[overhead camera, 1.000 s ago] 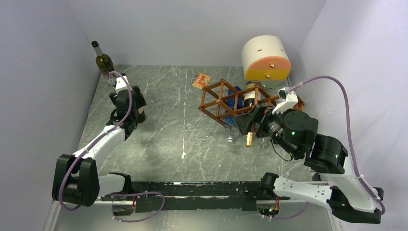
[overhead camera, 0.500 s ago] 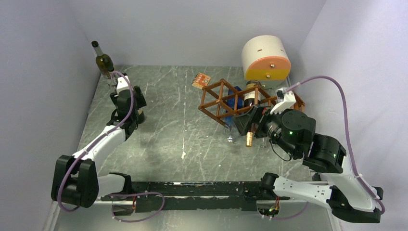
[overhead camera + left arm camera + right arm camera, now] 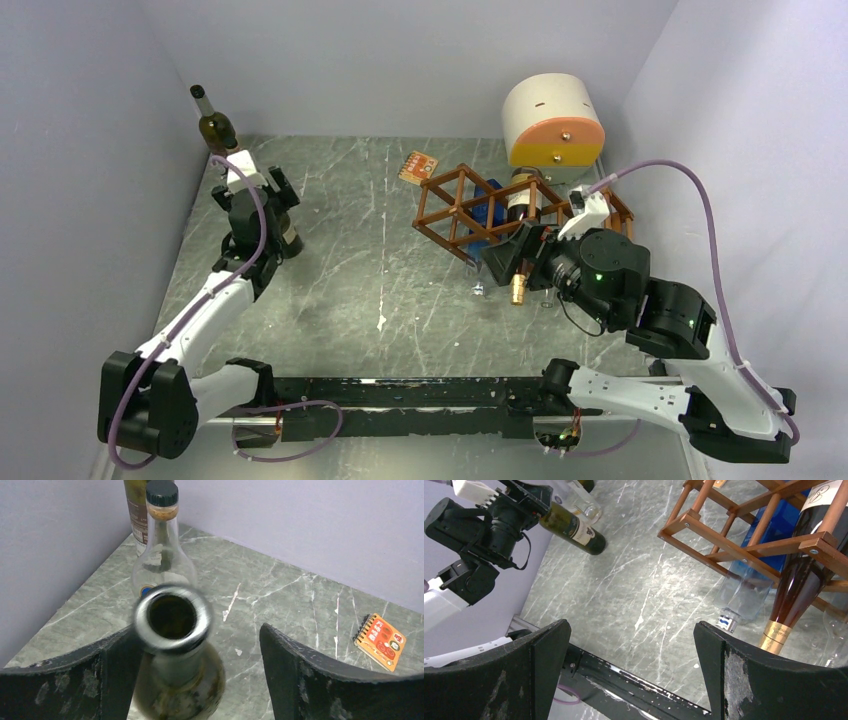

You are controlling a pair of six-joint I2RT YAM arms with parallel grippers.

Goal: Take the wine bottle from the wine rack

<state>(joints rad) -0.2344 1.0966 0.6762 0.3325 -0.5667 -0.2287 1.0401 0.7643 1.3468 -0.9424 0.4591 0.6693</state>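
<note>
The left arm (image 3: 200,310) has swung a bit left and toward the back. The right arm (image 3: 680,320) has crept a little left. The left gripper (image 3: 197,640) has its fingers wide apart around the open top of a dark bottle (image 3: 175,630), which is close to the left finger. Behind it stand a clear bottle (image 3: 162,555) with a black cap and a green bottle (image 3: 213,125) in the back left corner, close to the wall. There is open room on the grey table (image 3: 370,260) between the two arms. A small orange notebook (image 3: 417,166) lies near the back. The rack (image 3: 455,205) is brown, made of thin bars, and sits right of the middle. A blue bottle (image 3: 741,592) lies in it. The wine bottle (image 3: 794,587) is dark with a white label and a gold neck. It lies in the rack with the neck poking out toward the near edge. The right gripper (image 3: 631,627) hangs just in front of the gold neck, fingers wide apart, holding nothing. A cream and orange drum (image 3: 553,122) stands behind the rack, near the right wall.
</note>
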